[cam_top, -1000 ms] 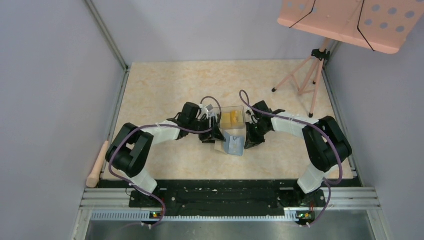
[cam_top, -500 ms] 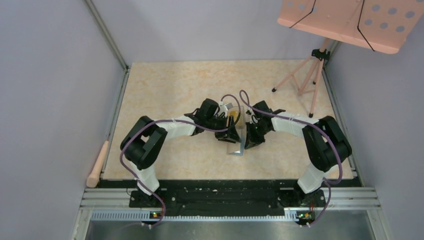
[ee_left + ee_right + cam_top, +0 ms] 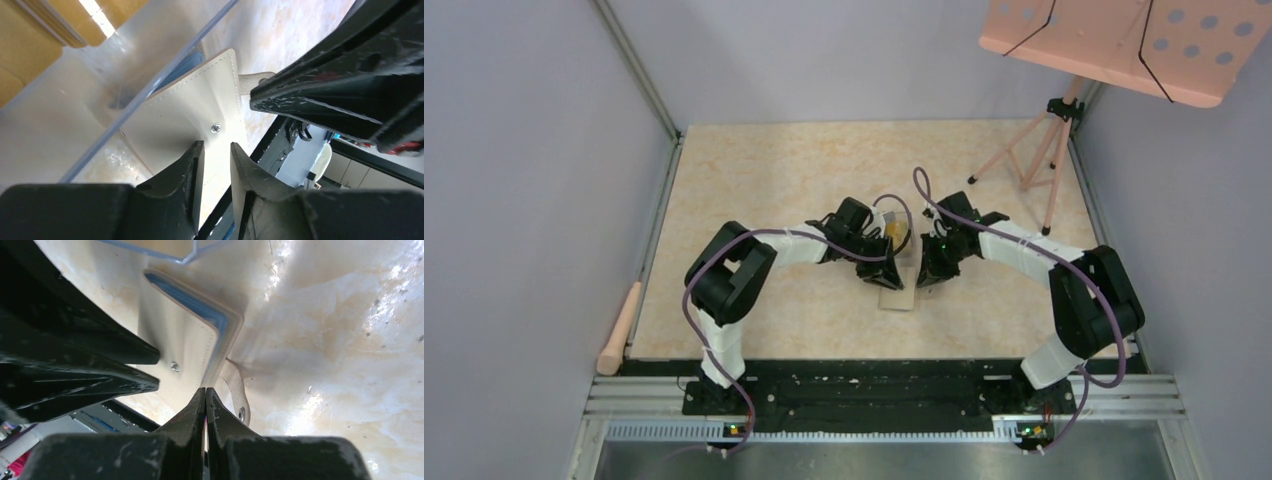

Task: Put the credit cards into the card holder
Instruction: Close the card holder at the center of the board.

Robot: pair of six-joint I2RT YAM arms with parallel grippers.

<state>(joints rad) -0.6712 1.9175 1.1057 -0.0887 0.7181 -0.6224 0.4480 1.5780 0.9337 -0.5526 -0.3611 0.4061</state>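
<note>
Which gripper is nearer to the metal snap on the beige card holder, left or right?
Left. The left gripper is at the card holder, fingertips apart just beside the snap; the right gripper, shut, is at the holder's edge by the strap.

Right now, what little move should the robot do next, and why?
Probably close the left fingers and press the card holder's cover down to keep it shut. The holder lies closed, showing between those fingers; the right fingers are shut at its edge; the credit cards sit in the clear box.
</note>
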